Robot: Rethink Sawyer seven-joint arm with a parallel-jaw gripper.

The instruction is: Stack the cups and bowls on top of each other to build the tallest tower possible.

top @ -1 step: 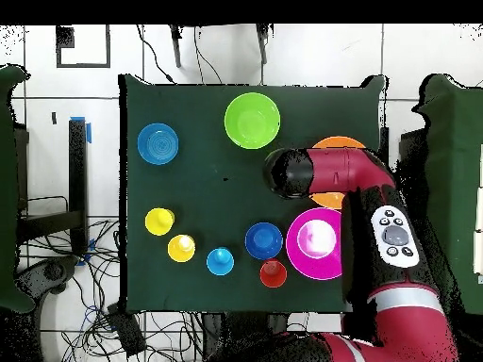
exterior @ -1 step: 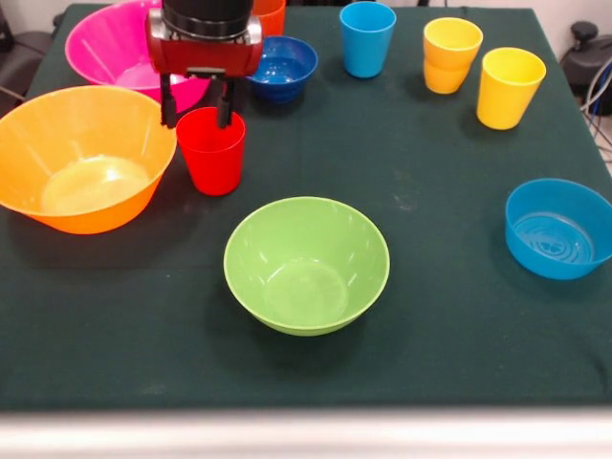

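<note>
My gripper hangs open right at the rim of the red cup, which stands upright on the dark green cloth. One finger is outside the cup's left wall and the other is over its mouth. In the overhead view the arm's black end hides this cup. The green bowl sits in front of it. The orange bowl is to the left and the pink bowl behind. No tower is in view.
Along the back stand the dark blue bowl, an orange cup, a light blue cup and two yellow cups. A light blue bowl sits at the right edge.
</note>
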